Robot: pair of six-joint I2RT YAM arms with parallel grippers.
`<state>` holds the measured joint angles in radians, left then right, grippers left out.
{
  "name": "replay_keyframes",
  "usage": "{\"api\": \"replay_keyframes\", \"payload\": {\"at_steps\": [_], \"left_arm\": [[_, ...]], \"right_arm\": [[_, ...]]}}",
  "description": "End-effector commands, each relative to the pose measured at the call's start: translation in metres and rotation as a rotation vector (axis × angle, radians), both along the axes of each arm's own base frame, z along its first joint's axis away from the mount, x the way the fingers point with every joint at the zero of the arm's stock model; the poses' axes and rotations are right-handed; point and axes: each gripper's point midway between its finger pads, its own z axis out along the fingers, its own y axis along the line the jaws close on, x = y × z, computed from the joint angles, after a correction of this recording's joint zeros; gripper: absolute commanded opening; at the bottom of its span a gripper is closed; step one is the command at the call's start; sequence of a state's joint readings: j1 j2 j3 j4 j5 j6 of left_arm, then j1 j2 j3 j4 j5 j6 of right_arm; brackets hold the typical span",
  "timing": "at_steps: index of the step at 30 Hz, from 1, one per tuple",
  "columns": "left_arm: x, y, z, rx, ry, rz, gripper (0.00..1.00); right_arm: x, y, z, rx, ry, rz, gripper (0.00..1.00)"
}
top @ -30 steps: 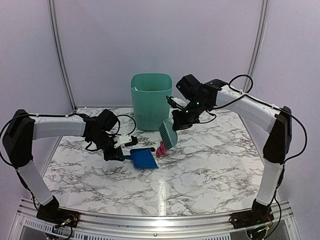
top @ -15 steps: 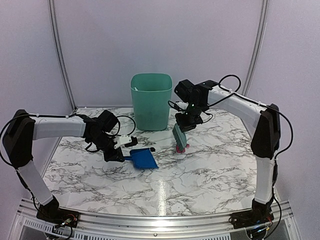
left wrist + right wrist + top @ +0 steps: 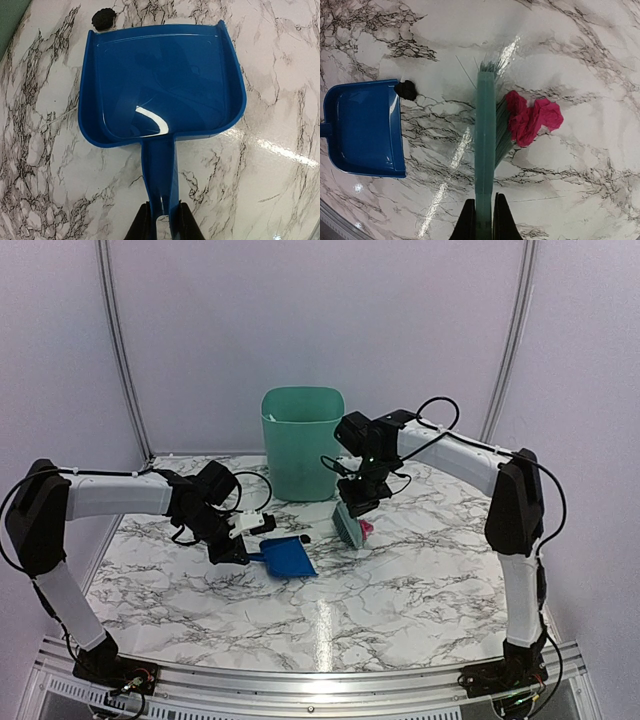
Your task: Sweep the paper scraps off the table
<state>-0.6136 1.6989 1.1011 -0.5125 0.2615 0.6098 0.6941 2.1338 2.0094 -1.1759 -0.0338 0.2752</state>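
Paper scraps (image 3: pixel 532 120) — pink against green brush (image 3: pixel 485 150)

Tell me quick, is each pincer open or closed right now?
Left pincer: closed on the dustpan, at its handle.
Right pincer: closed on the brush, at its handle.

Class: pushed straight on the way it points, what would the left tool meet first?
The left tool grips the handle of the blue plastic dustpan; beyond that pan, the table top just below it.
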Motion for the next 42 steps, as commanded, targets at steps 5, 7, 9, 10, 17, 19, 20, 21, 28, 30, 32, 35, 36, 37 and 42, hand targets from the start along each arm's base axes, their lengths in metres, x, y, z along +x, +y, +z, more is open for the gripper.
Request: {"api": "replay_keyframes", "payload": {"at_steps": [5,7,9,10,17,19,20,21,28,30,32,35,36,37,42], "left_arm": [[-0.007,0.008,-0.006,0.035,0.02,0.025,0.0],[-0.008,0.008,-0.007,0.034,0.023,0.025,0.0],[-0.008,0.008,-0.009,0.035,0.026,0.025,0.0],[-0.008,0.009,-0.01,0.038,0.029,0.025,0.0],[-0.013,0.006,-0.011,0.024,0.045,0.013,0.0],[-0.014,0.007,-0.012,0.024,0.048,0.011,0.0],[-0.014,0.007,-0.012,0.023,0.048,0.009,0.0],[-0.015,0.007,-0.012,0.022,0.048,0.008,0.0],[-0.02,0.006,-0.012,0.013,0.058,-0.003,0.0],[-0.021,0.006,-0.012,0.012,0.059,-0.003,0.0],[-0.023,0.006,-0.012,0.01,0.06,-0.002,0.0],[-0.025,0.007,-0.012,0.007,0.061,0.001,0.0],[-0.025,0.007,-0.012,0.005,0.061,0.003,0.0],[-0.025,0.008,-0.012,0.006,0.061,0.004,0.0],[-0.028,0.009,-0.013,0.004,0.063,0.007,0.0]], "right_arm": [[-0.013,0.033,-0.018,0.039,0.084,0.081,0.0],[-0.017,0.037,-0.02,0.038,0.089,0.09,0.0],[-0.02,0.038,-0.021,0.039,0.096,0.089,0.0],[-0.021,0.039,-0.021,0.042,0.1,0.087,0.0],[-0.035,0.047,-0.023,0.073,0.116,0.087,0.0],[-0.039,0.048,-0.024,0.08,0.121,0.086,0.0],[-0.04,0.048,-0.023,0.086,0.123,0.084,0.0],[-0.041,0.048,-0.023,0.09,0.125,0.084,0.0],[-0.045,0.053,-0.01,0.148,0.118,0.086,0.0],[-0.046,0.055,-0.006,0.162,0.118,0.085,0.0],[-0.046,0.055,-0.002,0.169,0.111,0.08,0.0],[-0.043,0.055,0.006,0.177,0.087,0.074,0.0],[-0.043,0.055,0.009,0.177,0.078,0.073,0.0],[-0.042,0.054,0.012,0.175,0.072,0.07,0.0],[-0.041,0.047,0.021,0.161,0.041,0.061,0.0]]}}
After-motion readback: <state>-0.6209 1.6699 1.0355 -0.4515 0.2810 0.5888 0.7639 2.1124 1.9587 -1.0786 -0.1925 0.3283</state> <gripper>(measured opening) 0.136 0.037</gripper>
